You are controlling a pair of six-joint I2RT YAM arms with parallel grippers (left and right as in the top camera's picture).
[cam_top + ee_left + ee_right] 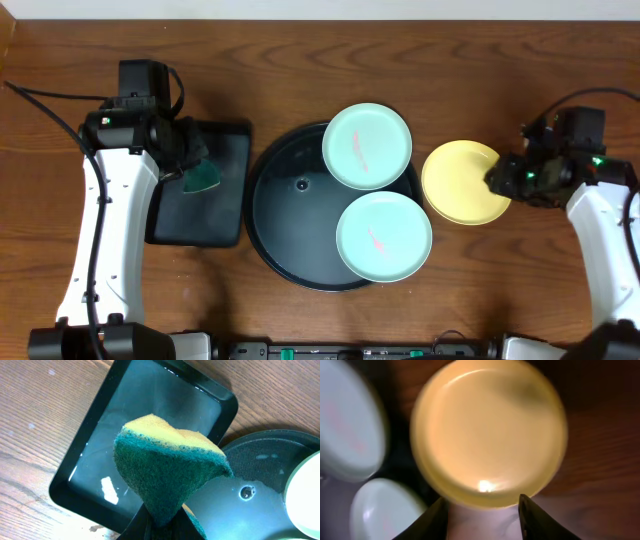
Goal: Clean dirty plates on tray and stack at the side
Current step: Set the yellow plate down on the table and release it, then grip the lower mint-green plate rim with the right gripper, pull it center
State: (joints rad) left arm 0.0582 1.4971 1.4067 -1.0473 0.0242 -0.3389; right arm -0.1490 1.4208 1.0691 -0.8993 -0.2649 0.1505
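Holding right fingers (431, 521) spread behind the yellow plate (487, 430), just ahead of them beside the tray (285, 225); pinching a sponge (165, 470) in left fingers (136, 530), well apart.

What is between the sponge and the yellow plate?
From the sponge, the overhead view shows the rectangular tray's edge, then the round black tray carrying two green plates, then the yellow plate.

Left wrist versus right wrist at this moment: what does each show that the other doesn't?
Only the left wrist: a green-and-yellow sponge pinched in the left hand, above the rectangular black tray. Only the right wrist: the yellow plate, seen from above, just ahead of the open right hand. Both: a mint-green plate and the wooden table.
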